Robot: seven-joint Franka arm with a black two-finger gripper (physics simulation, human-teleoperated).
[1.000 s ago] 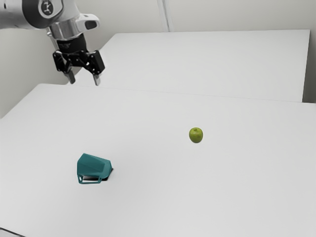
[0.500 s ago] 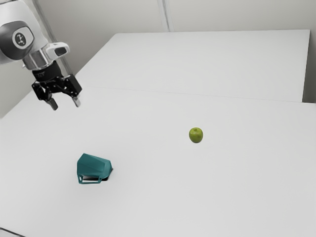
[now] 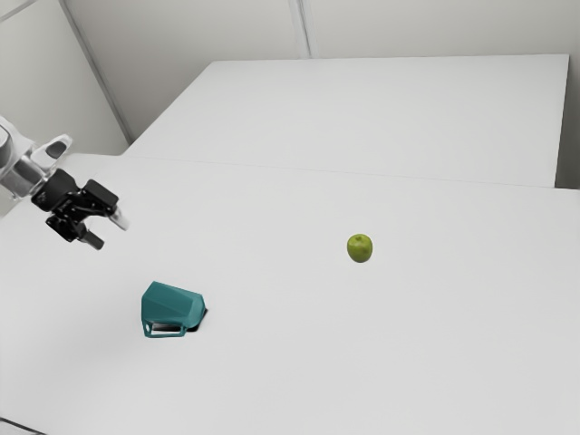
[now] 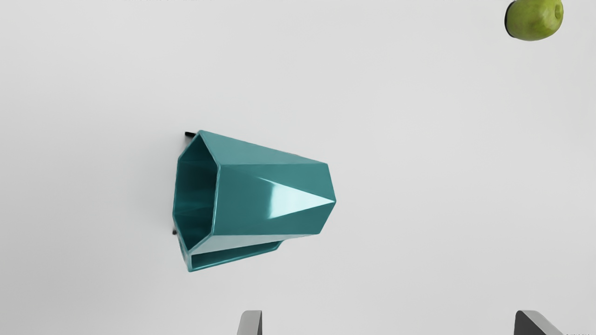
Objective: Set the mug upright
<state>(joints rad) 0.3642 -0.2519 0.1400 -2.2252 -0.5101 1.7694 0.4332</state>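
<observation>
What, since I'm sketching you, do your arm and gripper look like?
My arm is white and grey, with a silvery section towards the hand and a dark oval on a pale, rounded protrusion. The gripper has a black, angular body and two grey fingers with darker sides.

On table (image 3: 290, 372): mug (image 3: 172, 304), exterior view's left of fruit (image 3: 360, 248).

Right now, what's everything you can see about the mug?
The mug is teal and shiny, with flat, angled sides, a wide open mouth, a narrower base and an angular handle. It looks hard, maybe ceramic or plastic. It lies on its side on the table, mouth facing away from the apple, and looks empty. The open tool isn't touching it.
</observation>
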